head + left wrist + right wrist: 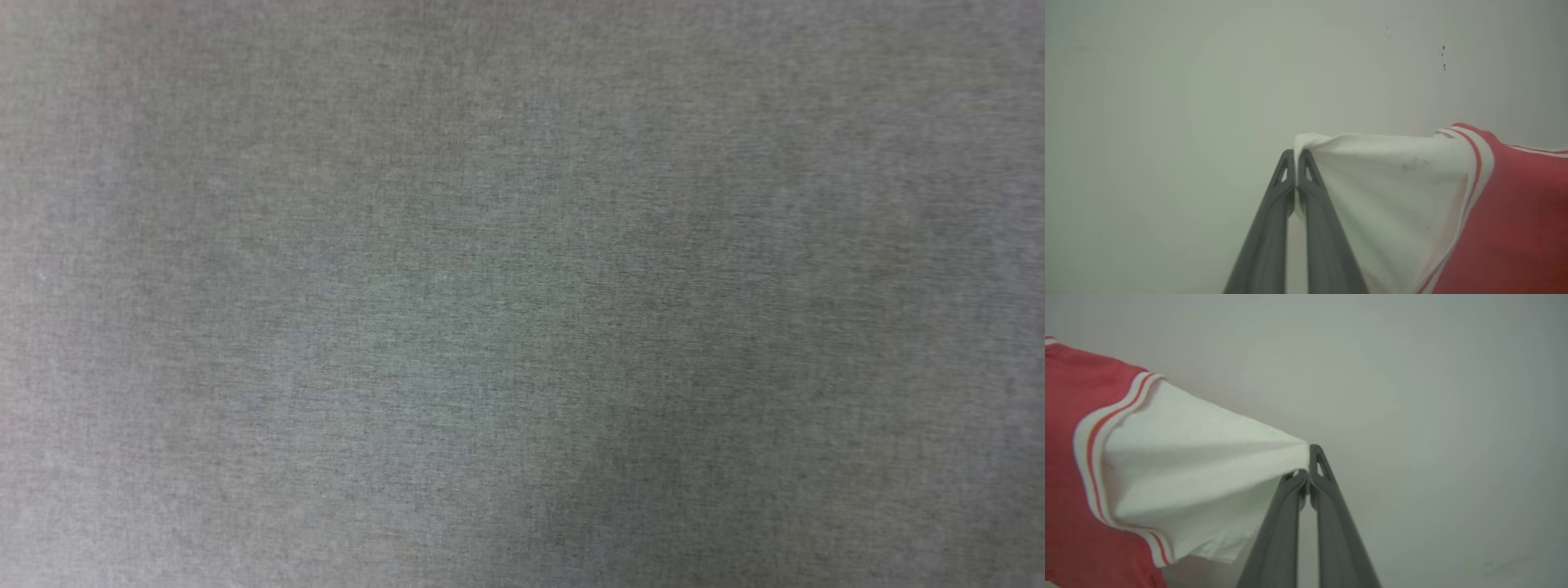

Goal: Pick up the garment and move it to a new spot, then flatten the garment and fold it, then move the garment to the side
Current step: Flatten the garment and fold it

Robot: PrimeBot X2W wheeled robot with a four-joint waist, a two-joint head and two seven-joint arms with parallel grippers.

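Garment (pixel 1515 212) gripped by both arms: the left gripper (pixel 1295 163) is pinched tight on the edge of a white sleeve (pixel 1392 192), with fabric bunched between its fingertips. The sleeve pulls taut from there to the red-and-white trim (pixel 1479 163) and the red cloth at that view's right. In the right wrist view the right gripper (pixel 1308 467) is likewise clamped on the tip of a white sleeve (pixel 1200 457), which stretches left to the trim (pixel 1090 441) and the red of the garment (pixel 1061 457). Behind both is a plain pale backdrop (pixel 1167 102); whether the garment touches it I cannot tell. The head view looks down on a grey woven surface (pixel 522 294), blurred
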